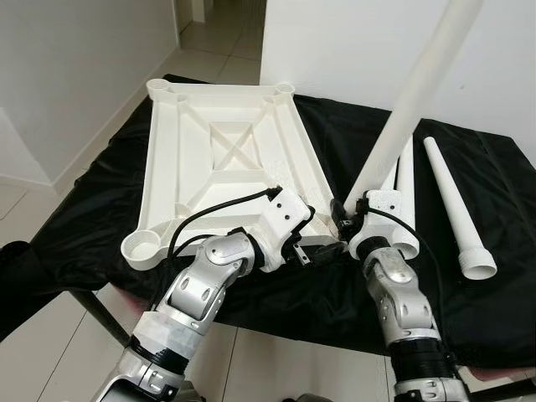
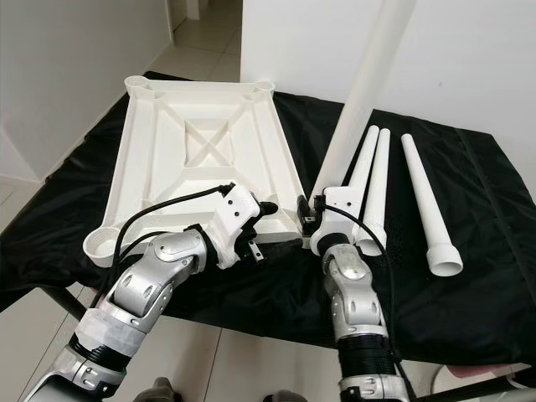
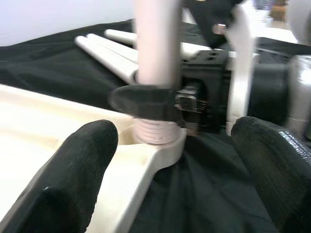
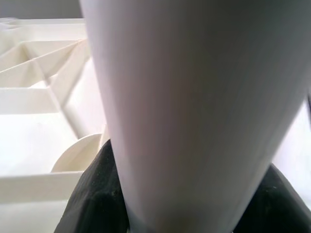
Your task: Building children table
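While our right gripper (image 1: 342, 219) has its fingers clamped around the long white plastic leg (image 1: 402, 109), its threaded end sits in the corner socket of the upturned white plastic tabletop (image 1: 226, 159); our left gripper (image 3: 170, 160) hovers beside, fingers spread, empty. Beyond, three spare white legs (image 1: 456, 209) lie on the black-draped bench (image 1: 100, 193).

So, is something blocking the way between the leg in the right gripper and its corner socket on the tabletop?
Nothing visible does. The leg, held by the right gripper, already sits with its threaded end in the socket of the tabletop.
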{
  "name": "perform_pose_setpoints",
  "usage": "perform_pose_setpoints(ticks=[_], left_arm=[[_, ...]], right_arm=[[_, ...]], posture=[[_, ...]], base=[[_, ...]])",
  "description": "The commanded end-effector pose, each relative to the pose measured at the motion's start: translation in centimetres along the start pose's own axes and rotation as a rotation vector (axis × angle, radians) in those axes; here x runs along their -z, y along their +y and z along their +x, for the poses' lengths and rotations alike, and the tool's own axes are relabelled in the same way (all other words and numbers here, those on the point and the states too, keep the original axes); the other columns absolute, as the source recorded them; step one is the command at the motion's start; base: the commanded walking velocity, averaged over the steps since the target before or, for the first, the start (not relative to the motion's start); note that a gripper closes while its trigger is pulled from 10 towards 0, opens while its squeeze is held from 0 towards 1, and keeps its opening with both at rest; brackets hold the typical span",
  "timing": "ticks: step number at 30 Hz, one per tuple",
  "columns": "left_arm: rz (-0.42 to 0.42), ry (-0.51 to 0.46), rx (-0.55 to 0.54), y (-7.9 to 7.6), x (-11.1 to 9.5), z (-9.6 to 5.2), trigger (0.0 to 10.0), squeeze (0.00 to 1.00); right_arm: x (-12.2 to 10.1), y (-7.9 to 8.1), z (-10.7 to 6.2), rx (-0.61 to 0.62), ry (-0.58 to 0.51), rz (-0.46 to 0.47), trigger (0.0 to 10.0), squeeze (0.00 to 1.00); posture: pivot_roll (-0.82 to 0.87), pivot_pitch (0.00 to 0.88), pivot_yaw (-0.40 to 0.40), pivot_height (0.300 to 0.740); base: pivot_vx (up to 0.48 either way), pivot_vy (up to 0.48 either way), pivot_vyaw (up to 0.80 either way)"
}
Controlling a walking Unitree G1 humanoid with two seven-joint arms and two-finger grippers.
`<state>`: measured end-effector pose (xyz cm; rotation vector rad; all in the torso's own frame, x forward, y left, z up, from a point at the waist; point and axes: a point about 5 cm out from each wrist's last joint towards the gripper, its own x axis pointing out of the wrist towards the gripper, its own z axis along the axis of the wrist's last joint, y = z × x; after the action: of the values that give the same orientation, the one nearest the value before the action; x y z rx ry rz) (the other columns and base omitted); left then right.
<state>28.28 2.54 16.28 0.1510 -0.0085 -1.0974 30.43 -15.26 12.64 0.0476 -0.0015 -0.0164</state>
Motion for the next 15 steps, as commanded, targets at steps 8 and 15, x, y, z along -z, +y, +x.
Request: perform_pose_setpoints(ticks=[8,15], left_arm=[[0.008,-0.007,-0.036,0.6,-0.3,0.1,10.0,0.0],[0.011,-0.008,-0.032,0.8,-0.4,0.0,10.0,0.0]], right_arm=[[0.1,0.3,-0.3,0.083,0.01,0.018,10.0,0.0],[-0.7,-0.5,-1.5,0.12,-0.053,0.018,10.0,0.95]], posture=[[0.07,0.0,-0.068,0.74],[0.07,0.0,-0.07,0.74]], base=[[0.0,0.0,0.0],[0.0,0.0,0.0]])
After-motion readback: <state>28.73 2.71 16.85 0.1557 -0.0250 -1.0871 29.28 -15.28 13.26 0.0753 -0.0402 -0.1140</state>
